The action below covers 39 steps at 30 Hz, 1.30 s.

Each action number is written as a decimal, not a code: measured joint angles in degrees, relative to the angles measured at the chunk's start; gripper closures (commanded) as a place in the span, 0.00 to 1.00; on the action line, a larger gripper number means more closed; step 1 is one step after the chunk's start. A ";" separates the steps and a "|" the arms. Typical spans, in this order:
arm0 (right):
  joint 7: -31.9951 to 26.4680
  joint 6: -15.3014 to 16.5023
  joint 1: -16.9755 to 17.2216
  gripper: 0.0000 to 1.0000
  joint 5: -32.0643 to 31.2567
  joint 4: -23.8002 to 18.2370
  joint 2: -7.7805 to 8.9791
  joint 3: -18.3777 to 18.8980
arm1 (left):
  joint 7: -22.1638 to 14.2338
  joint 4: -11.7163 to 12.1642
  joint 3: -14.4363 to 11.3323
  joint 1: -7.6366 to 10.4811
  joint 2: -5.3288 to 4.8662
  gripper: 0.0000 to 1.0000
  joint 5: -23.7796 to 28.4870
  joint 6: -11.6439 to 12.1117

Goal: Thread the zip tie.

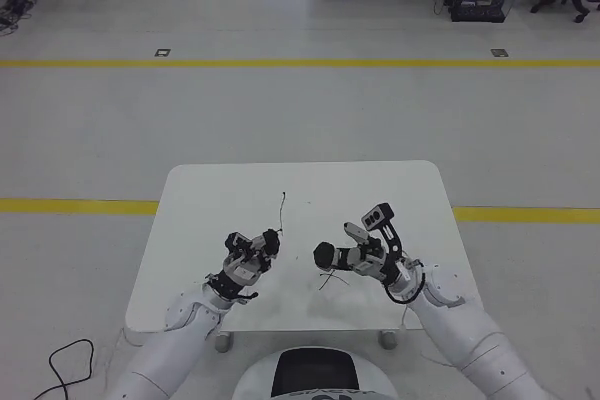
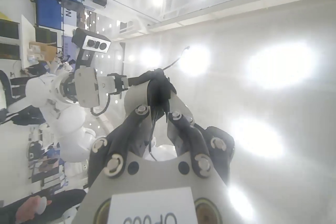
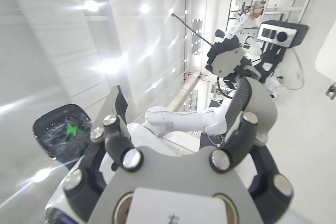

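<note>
A thin black zip tie [image 1: 282, 212] stands up out of my left gripper [image 1: 270, 240], which is shut on its lower part above the table's near middle. In the left wrist view the tie [image 2: 175, 61] sticks out past the closed fingertips of the left gripper [image 2: 158, 80], and its tail runs back between the fingers. My right gripper [image 1: 322, 256] hangs a short way to the right, facing the left one. It is open, with nothing between the fingers of the right gripper [image 3: 181, 99]. Beyond them I see the left gripper [image 3: 214, 47] and the tie [image 3: 190, 28].
The white table [image 1: 300, 185] has rounded corners and bare surface behind both grippers. A few loose black zip ties [image 1: 328, 281] lie near its front edge, under the right gripper. Grey floor with yellow lines surrounds the table.
</note>
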<state>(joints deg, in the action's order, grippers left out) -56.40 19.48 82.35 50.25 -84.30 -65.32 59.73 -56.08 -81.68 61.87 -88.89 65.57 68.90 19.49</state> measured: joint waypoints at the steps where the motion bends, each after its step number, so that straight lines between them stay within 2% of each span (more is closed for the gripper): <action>1: 0.02 0.00 -0.01 0.00 0.00 0.00 0.00 0.00 | -0.27 0.27 -0.09 0.49 0.08 1.00 -0.71 -0.01; 3: 0.21 0.00 0.01 0.00 -0.11 -0.06 0.03 0.01 | -0.39 0.36 -0.03 0.79 0.10 1.00 -2.24 -0.01; 7: 0.42 -0.18 0.10 0.00 0.03 -0.11 0.01 -0.05 | -0.10 0.18 -0.16 0.67 0.14 1.00 -1.95 -0.31; 9: 1.00 -1.15 0.30 0.00 1.39 0.04 -0.24 -0.57 | 0.07 -0.07 -0.72 0.48 0.41 1.00 -0.04 -1.10; 12: -0.70 -1.50 0.13 0.00 6.18 1.67 -0.93 -1.74 | -1.42 0.31 -1.82 0.16 1.02 1.00 3.28 -0.09; 13: -1.42 -1.50 -0.08 0.11 7.58 2.40 -1.16 -2.14 | -2.03 0.52 -2.09 0.22 1.22 1.00 4.40 0.01; 14: -2.42 -1.64 -0.36 0.13 9.49 3.39 -1.49 -2.72 | -2.97 0.94 -2.22 0.43 1.46 1.00 5.40 0.03; 15: -3.16 -1.74 -0.59 0.23 10.90 4.14 -1.75 -3.13 | -3.68 1.34 -2.29 0.55 1.66 1.00 5.94 0.02; 18: -5.92 -2.22 -1.35 0.22 15.43 6.40 -2.59 -4.36 | -6.11 2.96 -2.60 0.89 2.33 1.00 7.70 -0.01; 20: -7.55 -2.52 -1.90 0.25 17.64 7.95 -3.12 -5.06 | -7.61 4.25 -2.71 1.20 2.79 1.00 8.64 -0.01; 25: -10.10 -3.18 -2.96 0.50 19.98 10.42 -4.15 -6.48 | -10.83 6.46 -2.61 1.77 3.84 1.00 9.44 -0.01; 29: -11.14 -3.98 -3.81 0.53 20.10 11.99 -4.90 -7.63 | -11.66 7.60 -2.23 2.03 4.71 1.00 8.71 -0.01; 36: -11.87 -5.14 -5.10 0.59 20.03 14.02 -6.09 -9.22 | -12.78 7.47 -1.66 1.66 5.93 1.00 6.65 -0.01; 39: -11.98 -5.24 -5.53 0.58 20.09 14.87 -6.59 -9.68 | -13.19 7.51 -1.27 1.45 6.34 1.00 6.26 -0.01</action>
<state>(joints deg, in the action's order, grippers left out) -68.38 14.25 76.82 70.34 -69.43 -71.91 50.05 -69.27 -74.17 60.60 -87.44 71.91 75.16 19.48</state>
